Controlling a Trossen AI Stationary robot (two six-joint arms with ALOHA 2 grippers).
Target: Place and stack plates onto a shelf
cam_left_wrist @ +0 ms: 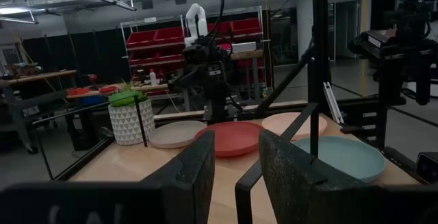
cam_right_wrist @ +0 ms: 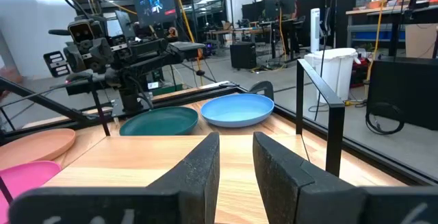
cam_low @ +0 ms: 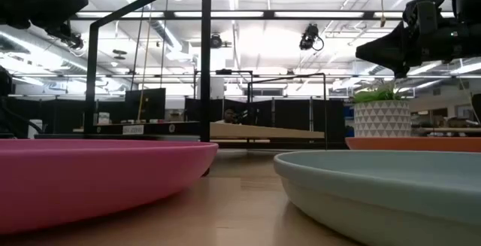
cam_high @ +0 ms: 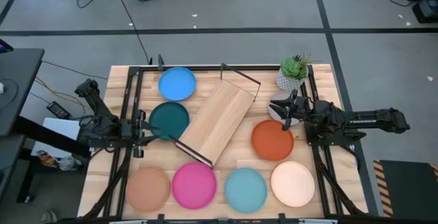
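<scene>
Plates all on table, none on shelf (cam_high: 215,120) yet. Shelf sits mid-frame, long axis running lower left to upper right. Dark teal plate (cam_high: 169,118) just right of left gripper (cam_high: 142,135), blue plate (cam_high: 177,83) above it. Orange plate (cam_high: 272,140) just below right gripper (cam_high: 285,112), but right arm looks nearest to grey plate, left arm to dark teal. Both grippers narrow, small gap between fingers, holding nothing. Tan, pink (cam_high: 194,184), light teal, cream plates lined along bottom.
</scene>
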